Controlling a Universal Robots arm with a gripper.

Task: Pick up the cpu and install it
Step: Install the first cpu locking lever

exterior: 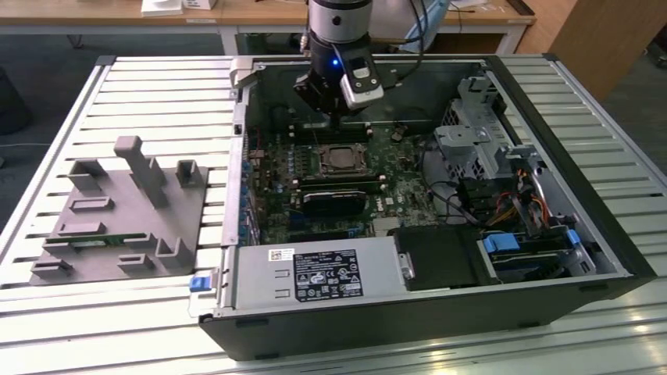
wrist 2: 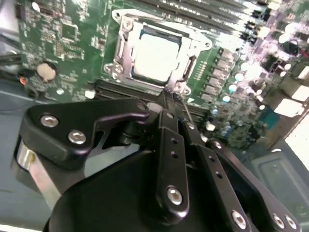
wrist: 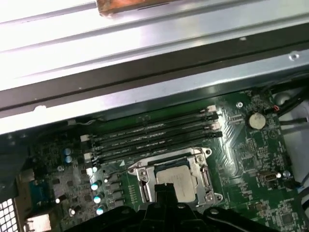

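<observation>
Silver-grey, the cpu (wrist 2: 153, 57) lies seated inside its socket frame (wrist 2: 121, 46) on the green motherboard (exterior: 344, 183), while the gripper (wrist 2: 170, 102), fingers pressed together and empty, hovers just off the frame's edge with open room around.

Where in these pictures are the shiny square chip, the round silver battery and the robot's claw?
cpu (wrist 2: 155, 58), second wrist view, middle of its metal top.
coin battery (wrist: 255, 120), first wrist view, its flat face.
gripper (wrist 2: 169, 102), second wrist view, at the fingertips.
</observation>
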